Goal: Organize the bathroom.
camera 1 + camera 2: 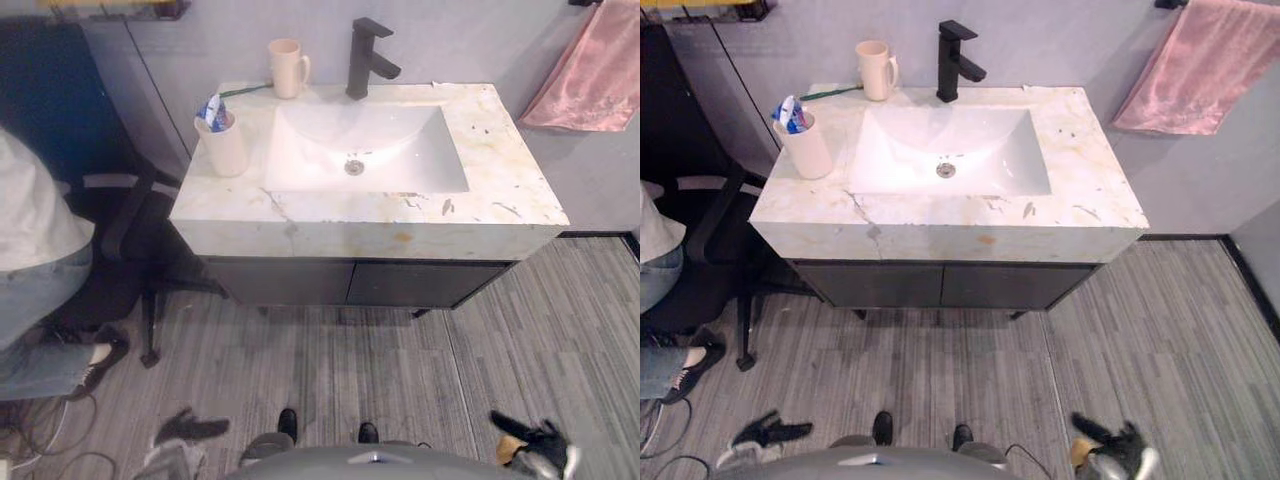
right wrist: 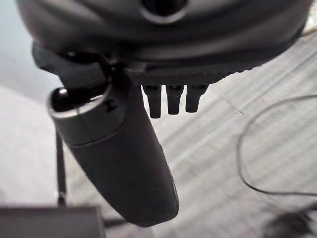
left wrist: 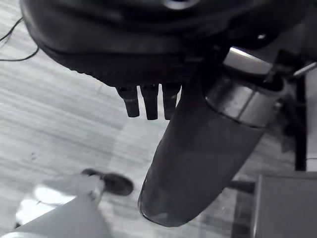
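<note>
A marble vanity (image 1: 500, 205) stands against the grey wall, its sink (image 1: 365, 150) bare and a black tap (image 1: 367, 58) at the back edge. A white cup (image 1: 224, 143) holding a toothpaste tube (image 1: 213, 111) sits on the counter's left side, just beside the basin; a cream mug (image 1: 287, 66) stands at the rear, left of the tap, with a green-handled toothbrush (image 1: 245, 90) lying next to it — all apparently parked clear of the basin. A pink towel (image 1: 1198, 70) hangs on the wall to the right. The left hand (image 1: 186, 428) and right hand (image 1: 535, 443) hang low over the striped floor (image 1: 400, 370), well short of the counter, fingers straight and relaxed, holding nothing. The counter's right half offers open room; a seated person (image 1: 35, 250) and an office chair (image 1: 110, 210) crowd the left approach, so that side looks the tighter one.
</note>
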{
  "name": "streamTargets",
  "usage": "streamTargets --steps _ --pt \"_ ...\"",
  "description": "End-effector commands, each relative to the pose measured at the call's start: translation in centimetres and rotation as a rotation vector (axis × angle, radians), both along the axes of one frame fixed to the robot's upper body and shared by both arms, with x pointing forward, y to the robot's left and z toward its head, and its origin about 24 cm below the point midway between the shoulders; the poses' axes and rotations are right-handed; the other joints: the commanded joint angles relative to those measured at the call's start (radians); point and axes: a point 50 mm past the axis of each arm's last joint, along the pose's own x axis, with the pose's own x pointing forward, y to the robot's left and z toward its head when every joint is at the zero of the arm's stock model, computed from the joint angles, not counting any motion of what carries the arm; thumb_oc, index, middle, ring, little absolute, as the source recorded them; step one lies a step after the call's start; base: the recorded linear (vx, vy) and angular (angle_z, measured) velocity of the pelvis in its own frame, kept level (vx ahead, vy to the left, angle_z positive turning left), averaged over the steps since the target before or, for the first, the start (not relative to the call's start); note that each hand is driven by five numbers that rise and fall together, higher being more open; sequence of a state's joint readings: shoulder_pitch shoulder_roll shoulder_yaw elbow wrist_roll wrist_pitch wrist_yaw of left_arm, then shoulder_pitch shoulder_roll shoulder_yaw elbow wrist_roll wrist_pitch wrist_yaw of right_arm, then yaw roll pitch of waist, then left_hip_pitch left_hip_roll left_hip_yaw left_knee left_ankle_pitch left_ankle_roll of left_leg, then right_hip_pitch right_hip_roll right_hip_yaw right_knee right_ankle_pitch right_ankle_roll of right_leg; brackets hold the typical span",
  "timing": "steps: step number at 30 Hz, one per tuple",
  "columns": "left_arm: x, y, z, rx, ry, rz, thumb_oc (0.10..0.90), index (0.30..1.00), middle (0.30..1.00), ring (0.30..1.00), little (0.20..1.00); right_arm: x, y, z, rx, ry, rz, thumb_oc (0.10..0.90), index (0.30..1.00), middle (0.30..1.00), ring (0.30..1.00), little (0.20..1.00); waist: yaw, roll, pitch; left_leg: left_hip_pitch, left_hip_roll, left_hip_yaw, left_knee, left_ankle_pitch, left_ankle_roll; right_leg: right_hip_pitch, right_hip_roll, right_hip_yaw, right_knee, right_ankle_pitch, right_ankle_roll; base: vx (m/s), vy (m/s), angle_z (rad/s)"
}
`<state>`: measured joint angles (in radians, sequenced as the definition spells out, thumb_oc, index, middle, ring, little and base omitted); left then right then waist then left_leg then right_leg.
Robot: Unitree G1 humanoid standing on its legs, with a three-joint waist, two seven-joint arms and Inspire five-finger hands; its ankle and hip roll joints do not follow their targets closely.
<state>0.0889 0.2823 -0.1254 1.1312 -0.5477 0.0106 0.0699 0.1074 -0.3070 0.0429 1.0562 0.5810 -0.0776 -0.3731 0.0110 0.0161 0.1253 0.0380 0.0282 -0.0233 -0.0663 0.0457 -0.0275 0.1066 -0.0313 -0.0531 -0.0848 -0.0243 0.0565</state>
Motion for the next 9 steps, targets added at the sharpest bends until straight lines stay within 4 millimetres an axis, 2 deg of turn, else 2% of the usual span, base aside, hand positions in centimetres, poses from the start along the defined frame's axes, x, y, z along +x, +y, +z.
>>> streamTargets --steps 1,2,3,7,8,9 --pt "2.2 2.2 1.0 0.015 -0.023 -0.110 0.800 0.900 0.900 0.900 0.900 5.5 -2.8 3.7 -0.244 -0.107 0.149 0.800 0.900 0.900 0.900 0.900 -0.002 -0.034 0.013 -0.127 -0.123 -0.064 -0.019 0.048 0.043 -0.025 0.090 0.048 0.058 -0.007 -0.010 -0.13 -0.103 0.16" --pt "1.4 1.3 0.5 -0.015 0.007 -0.126 0.800 0.900 0.900 0.900 0.900 7.7 -2.1 5.2 -0.377 -0.164 0.259 0.800 0.900 0.900 0.900 0.900 -0.009 -0.037 0.015 -0.133 -0.122 -0.061 -0.016 0.056 0.036 -0.015 0.095 0.046 0.051 -0.009 -0.016 -0.07 -0.062 0.17" --pt "1.4 1.3 0.5 -0.045 0.007 -0.117 0.800 0.900 0.900 0.900 0.900 9.0 -1.3 6.1 -0.425 -0.195 0.347 0.800 0.900 0.900 0.900 0.900 -0.014 -0.038 0.015 -0.139 -0.122 -0.060 -0.011 0.055 0.033 -0.016 0.097 0.051 0.049 -0.010 -0.019 -0.09 -0.062 0.14" --pt "1.5 1.5 0.6 -0.098 0.001 -0.113 0.800 0.900 0.900 0.900 0.900 9.2 -0.7 5.9 -0.291 -0.216 0.412 0.800 0.900 0.900 0.900 0.900 -0.031 -0.029 0.018 -0.156 -0.115 -0.043 -0.001 0.056 0.025 -0.003 0.102 0.054 0.050 -0.021 -0.026 -0.06 -0.011 0.01" --pt "1.4 1.3 0.5 -0.111 0.013 -0.140 0.800 0.900 0.900 0.900 0.900 8.9 -0.1 5.5 -0.175 -0.233 0.436 0.800 0.900 0.900 0.900 0.900 -0.029 -0.027 0.015 -0.159 -0.115 -0.046 0.006 0.058 0.023 0.002 0.103 0.054 0.050 -0.027 -0.027 0.00 0.000 0.00" --pt "1.2 1.2 0.5 -0.112 0.018 -0.147 0.800 0.900 0.900 0.900 0.900 8.7 0.1 5.1 -0.147 -0.234 0.429 0.800 0.900 0.900 0.900 0.900 -0.028 -0.027 0.015 -0.159 -0.114 -0.044 0.008 0.058 0.022 0.003 0.103 0.053 0.052 -0.028 -0.028 -0.04 -0.014 0.00"
